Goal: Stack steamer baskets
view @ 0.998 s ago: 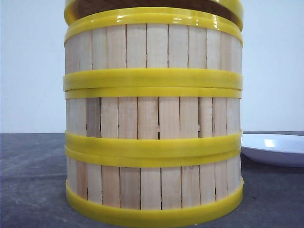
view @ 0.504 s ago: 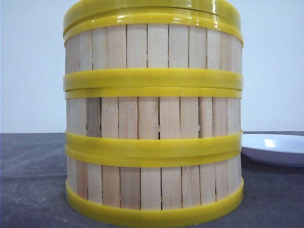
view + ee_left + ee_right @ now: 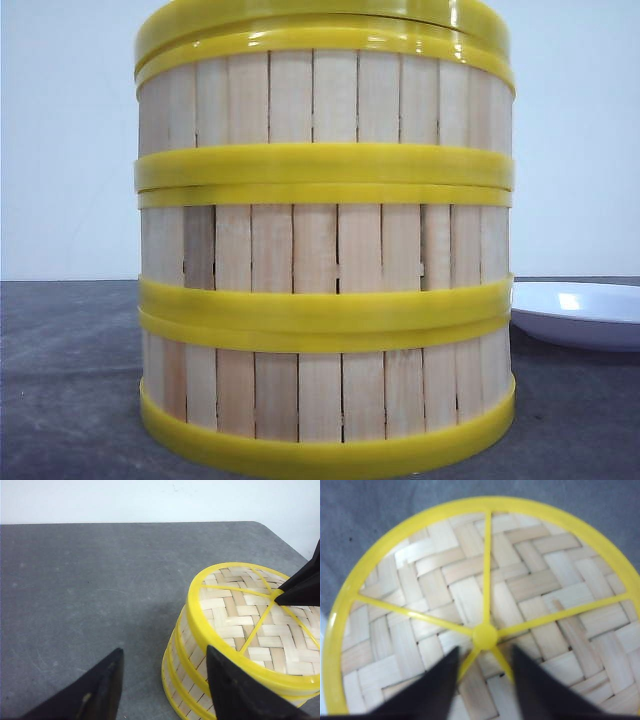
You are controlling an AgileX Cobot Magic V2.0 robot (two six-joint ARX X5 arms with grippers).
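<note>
Grey table (image 3: 70, 380), slatted steamer baskets (image 3: 325, 250) (yellow-ringed), woven lid (image 3: 485, 605)

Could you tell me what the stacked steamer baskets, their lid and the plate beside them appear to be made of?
Stacked steamer baskets: pale matte wood slats, grain visible, with glossy yellow rings, probably plastic. Flat woven lid: interlaced bamboo-like strips, yellow spokes and knob. White plate: smooth, shiny; ceramic or plastic, cannot tell.

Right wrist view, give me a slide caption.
Fingers open just above the yellow knob of the woven lid.
</note>
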